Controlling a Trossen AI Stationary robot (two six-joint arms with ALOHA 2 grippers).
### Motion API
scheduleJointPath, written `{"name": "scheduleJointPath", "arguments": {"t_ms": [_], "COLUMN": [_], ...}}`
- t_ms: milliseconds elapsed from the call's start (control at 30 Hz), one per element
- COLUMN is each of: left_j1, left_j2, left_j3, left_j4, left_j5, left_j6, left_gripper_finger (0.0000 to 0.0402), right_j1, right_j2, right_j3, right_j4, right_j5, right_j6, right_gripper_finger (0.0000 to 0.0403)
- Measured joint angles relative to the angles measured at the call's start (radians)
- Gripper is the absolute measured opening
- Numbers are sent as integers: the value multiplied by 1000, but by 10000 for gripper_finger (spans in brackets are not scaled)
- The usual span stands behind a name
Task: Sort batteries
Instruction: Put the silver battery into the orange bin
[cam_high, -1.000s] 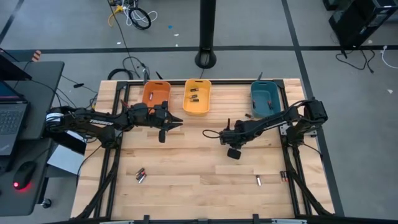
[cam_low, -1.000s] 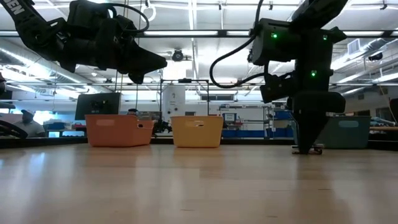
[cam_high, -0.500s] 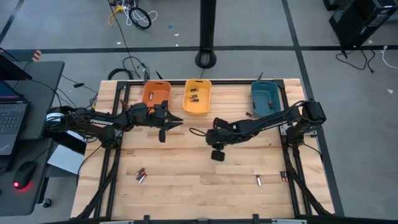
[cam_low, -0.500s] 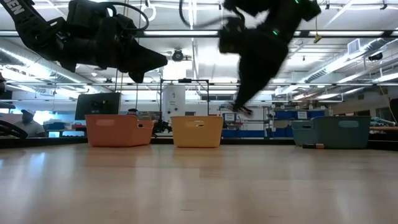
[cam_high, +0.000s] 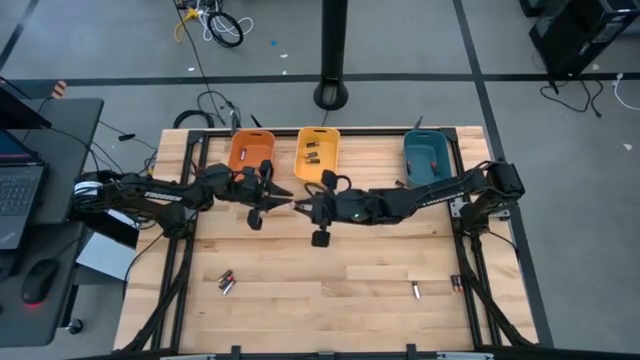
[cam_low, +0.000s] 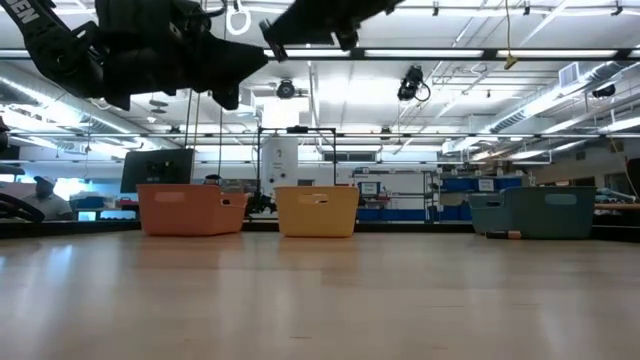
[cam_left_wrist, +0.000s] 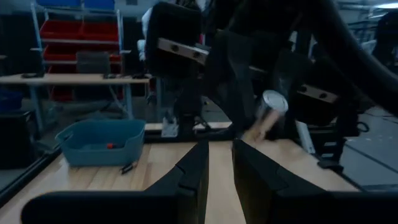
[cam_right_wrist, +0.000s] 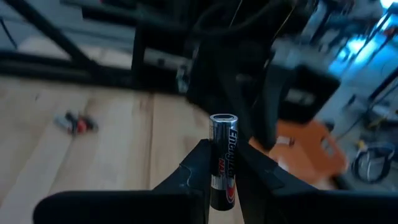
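Three small batteries (cam_high: 311, 152) are seen in the yellow bin (cam_high: 318, 170); one lies in the orange bin (cam_high: 250, 153), and a red item in the teal bin (cam_left_wrist: 99, 142). A silver battery (cam_right_wrist: 223, 159) is held upright, clamped between the right gripper's (cam_right_wrist: 219, 163) fingers, above mid-table just beside the left gripper (cam_high: 283, 197), whose fingers stand narrowly apart, empty.

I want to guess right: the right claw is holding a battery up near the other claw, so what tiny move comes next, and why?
Probably the right gripper, shut on the battery, eases it toward the left gripper for a handover. The two nearly meet in front of the yellow bin, and the left's fingers show a narrow gap.
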Motion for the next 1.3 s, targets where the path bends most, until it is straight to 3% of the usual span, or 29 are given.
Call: {"name": "scheduleJointPath", "arguments": {"t_ms": [367,567,767,900,1100,1300], "left_j1": [-6,-41,-96,-116,-124,-130], "left_j2": [0,0,0,0,0,0], "left_j3": [0,0,0,14,70,93], "left_j4": [125,129,128,126,35,-8], "left_j5": [75,71,-35,-53,-50,-42], "left_j6": [2,38,118,140,142,164], "left_gripper_finger": [86,130,182,205,206,182], "right_j1": [0,0,0,0,0,0], "right_j2": [-2,-2,-2,-2,-2,-2], "right_j3": [0,0,0,0,0,0], "right_j4": [35,35,48,52,59,60], "right_j5": [3,12,12,12,12,12], "right_j6": [-27,-34,-42,-45,-45,-49], "right_gripper_finger": [59,59,60,59,59,59]}}
